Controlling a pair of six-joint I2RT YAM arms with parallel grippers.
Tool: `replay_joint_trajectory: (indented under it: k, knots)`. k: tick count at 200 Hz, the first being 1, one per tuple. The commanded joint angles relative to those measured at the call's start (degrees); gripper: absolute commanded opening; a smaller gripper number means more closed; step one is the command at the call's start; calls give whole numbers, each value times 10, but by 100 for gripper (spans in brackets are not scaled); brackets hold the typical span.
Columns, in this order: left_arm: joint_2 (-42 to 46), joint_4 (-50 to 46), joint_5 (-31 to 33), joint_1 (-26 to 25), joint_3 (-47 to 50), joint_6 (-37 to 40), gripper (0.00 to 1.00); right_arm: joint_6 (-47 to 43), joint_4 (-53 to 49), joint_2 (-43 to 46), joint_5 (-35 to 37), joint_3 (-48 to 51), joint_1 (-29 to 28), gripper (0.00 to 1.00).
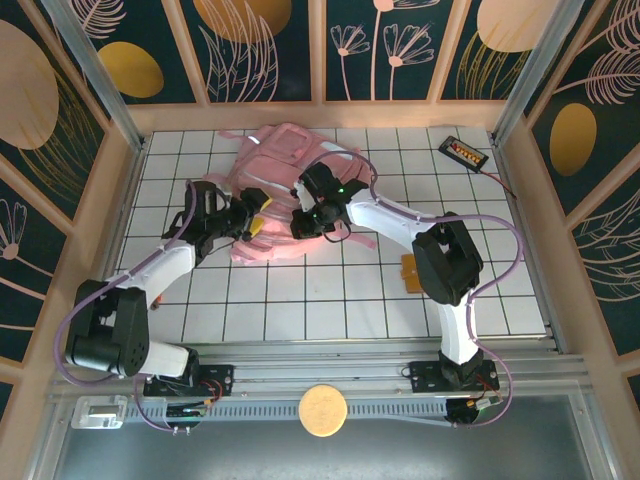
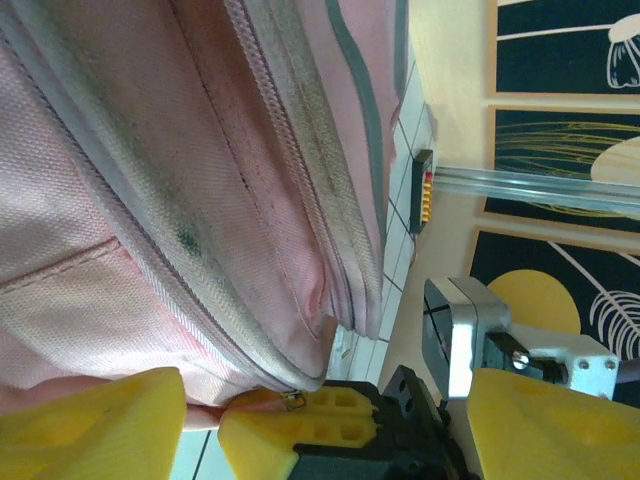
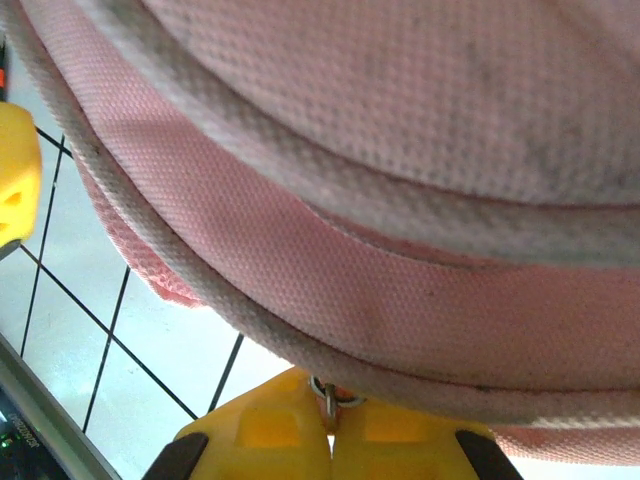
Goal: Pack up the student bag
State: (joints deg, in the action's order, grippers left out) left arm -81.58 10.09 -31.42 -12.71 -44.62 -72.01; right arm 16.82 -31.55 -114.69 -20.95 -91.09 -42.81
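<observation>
**Zip stage: right gripper (image 3: 330,440) clamped on the zipper pull (image 3: 330,395); left gripper (image 1: 256,224) with jaws spread, holding nothing.**
Both grippers work the near edge of the student bag (image 1: 285,165), which lies flat on the table (image 1: 300,310), centre to far side. Its long axis runs near-to-far, slightly slanted; which end is the top cannot be told. The visible zip tracks look closed. A flat orange item (image 1: 412,270) and a black case (image 1: 465,152) lie outside the bag, so packing appears not yet begun.
</observation>
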Motion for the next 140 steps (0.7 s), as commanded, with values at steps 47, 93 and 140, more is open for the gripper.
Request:
replay_joint_trajectory:
  k: [47, 93, 140]
  knots:
    - [-61, 16, 14, -16, -9, -15, 68, -11, 15, 39, -24, 17, -11, 0]
    - [-89, 33, 30, -16, -18, -15, 44, -12, 21, 39, -21, 28, -19, 0]
    - [-90, -20, 31, -15, -51, 40, 0, -25, -37, 42, 44, 29, 16, 0]
